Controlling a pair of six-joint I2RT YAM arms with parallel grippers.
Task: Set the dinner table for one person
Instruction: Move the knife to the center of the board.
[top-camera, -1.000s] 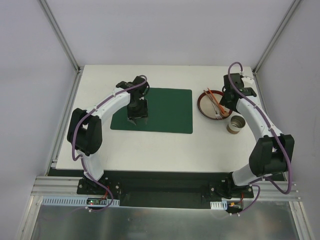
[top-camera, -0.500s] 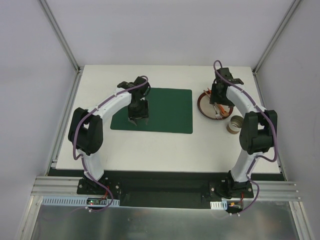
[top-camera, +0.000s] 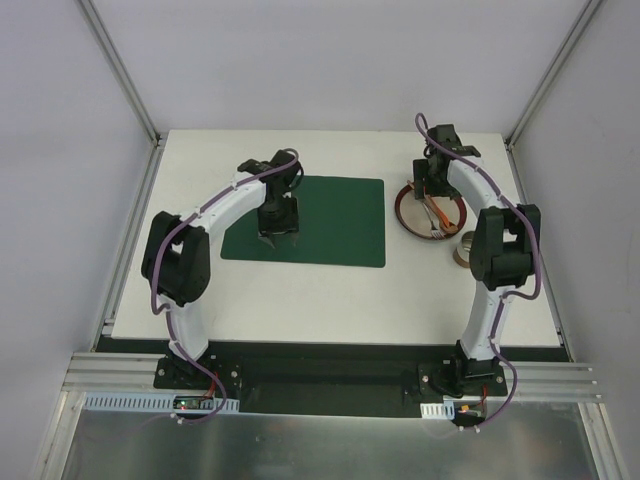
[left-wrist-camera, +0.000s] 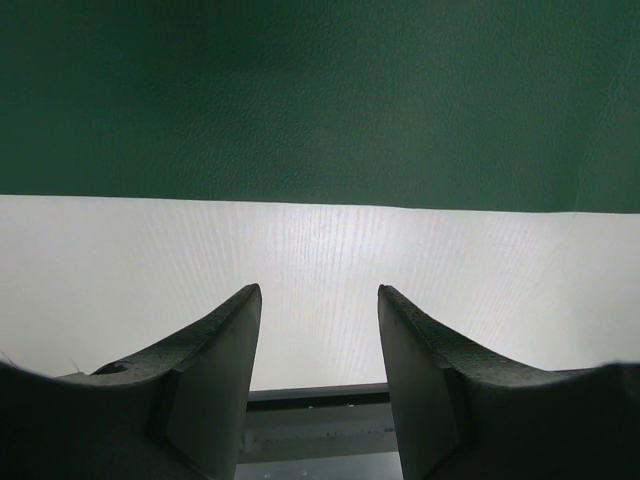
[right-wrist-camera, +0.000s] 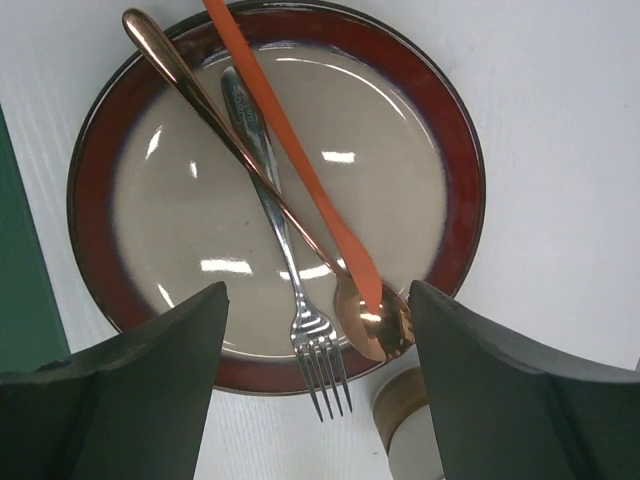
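Now | fork handle — stamped marks, unreadable | plate beneath

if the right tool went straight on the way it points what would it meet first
Likely the silver metal fork lying on the red-rimmed cream round plate, right below the right tool; depth is unclear.

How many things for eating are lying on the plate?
3, all on the plate: a silver fork, a copper spoon crossing it, an orange knife over the spoon. None seem hidden.
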